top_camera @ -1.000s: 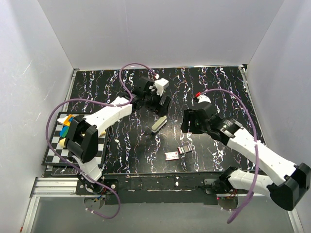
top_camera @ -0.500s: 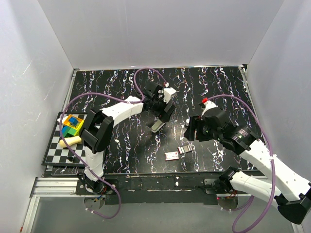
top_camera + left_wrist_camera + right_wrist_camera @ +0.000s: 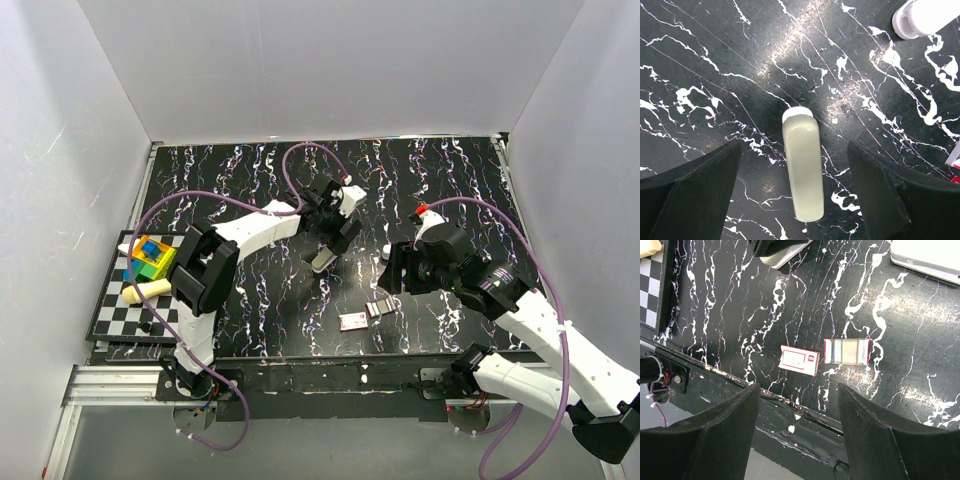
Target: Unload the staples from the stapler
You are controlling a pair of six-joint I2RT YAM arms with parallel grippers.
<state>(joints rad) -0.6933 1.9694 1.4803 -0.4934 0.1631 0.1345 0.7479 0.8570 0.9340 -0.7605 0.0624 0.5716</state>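
Observation:
A pale cream stapler [image 3: 325,258] lies closed on the black marbled table. My left gripper [image 3: 335,235] hovers just above it, open, with the stapler [image 3: 802,165] between its two dark fingers [image 3: 690,200] and not touched. My right gripper [image 3: 392,275] is open and empty, above the table's front part. Below it lie a small pink-and-white box [image 3: 799,360] and an open red-edged tray [image 3: 846,351]. Thin silvery strips that look like staples [image 3: 835,351] lie in the tray. Both also show in the top view, the box [image 3: 352,321] and the tray [image 3: 379,308].
A checkered board [image 3: 115,310] lies at the left edge with coloured blocks [image 3: 150,258] and a cream piece [image 3: 150,290] on it. The table's front rail [image 3: 790,420] runs close in front of the box. White walls enclose the table. A white rounded part [image 3: 925,17] shows near the stapler.
My left gripper has moved down toward the stapler. My right gripper has shifted forward over the box and tray. The stapler has not moved.

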